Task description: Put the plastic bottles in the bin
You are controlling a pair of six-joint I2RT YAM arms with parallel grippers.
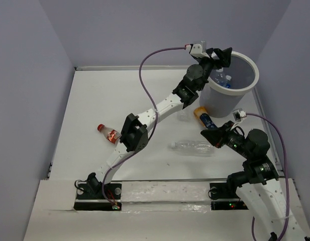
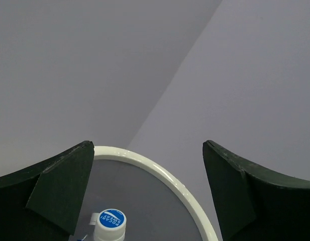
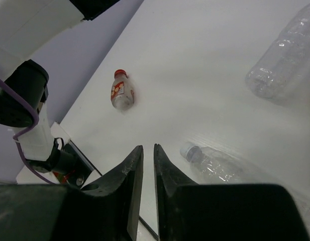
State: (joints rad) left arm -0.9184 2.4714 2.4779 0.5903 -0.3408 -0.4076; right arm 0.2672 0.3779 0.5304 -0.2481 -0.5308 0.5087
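I read "POCARI SWEAT" on blue-capped bottle [image 2: 111, 221] inside bin [image 2: 165, 175], below my left claw [image 2: 147, 150], spread wide, empty. Right claw [image 3: 148, 150] pinched closed, empty. Clear bottle [image 3: 215, 163] on tabletop [image 3: 205, 60] just beside it, red-capped bottle [image 3: 120, 90] farther off.

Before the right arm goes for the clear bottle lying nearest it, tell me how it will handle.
The clear bottle lies on its side, so a nudge would probably roll it. It looks empty and thin-walled, so it is likely light and may crumple under a firm squeeze.
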